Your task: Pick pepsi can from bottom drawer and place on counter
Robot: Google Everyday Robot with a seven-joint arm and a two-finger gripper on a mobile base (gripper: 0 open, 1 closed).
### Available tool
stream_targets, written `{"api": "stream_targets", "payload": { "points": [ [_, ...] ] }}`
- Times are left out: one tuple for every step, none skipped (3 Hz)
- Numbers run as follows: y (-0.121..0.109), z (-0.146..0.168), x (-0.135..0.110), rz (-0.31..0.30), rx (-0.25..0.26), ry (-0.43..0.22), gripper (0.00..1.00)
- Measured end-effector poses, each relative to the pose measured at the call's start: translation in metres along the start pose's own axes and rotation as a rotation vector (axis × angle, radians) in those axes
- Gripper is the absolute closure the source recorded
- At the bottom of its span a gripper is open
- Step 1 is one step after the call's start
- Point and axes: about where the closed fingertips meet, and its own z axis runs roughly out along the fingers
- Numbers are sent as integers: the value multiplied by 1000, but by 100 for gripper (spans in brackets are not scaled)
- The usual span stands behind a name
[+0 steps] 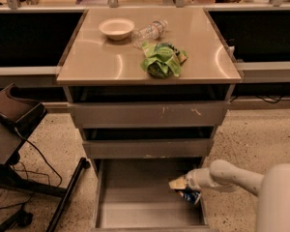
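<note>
The claw (pixel 181 183) is hanging low over the bottom drawer (pixel 135 197), right against the can (pixel 189 195); whether it is clamping, I cannot tell. The counter (pixel 101 57) is waiting well above.

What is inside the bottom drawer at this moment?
The pepsi can is at the right side of the bottom drawer, right against the gripper. The gripper covers the can's top; whether it is closed on it, I cannot tell.

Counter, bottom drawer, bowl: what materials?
Counter: glossy tan, maybe laminate; light glares on it. Bottom drawer: matte grey, likely painted metal; thin flat walls. Bowl: pale, matte, plastic or paper, unclear. Gripper is at the drawer's right side, right against the pepsi can.
</note>
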Motion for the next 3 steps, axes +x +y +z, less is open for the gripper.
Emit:
{"api": "stream_targets", "payload": {
  "points": [
    [0,-70,-25,-40,-61,-73,100],
    [9,-71,-18,-41,-100,-55,100],
    [9,-71,-18,-42,-99,-56,100]
  ]
}}
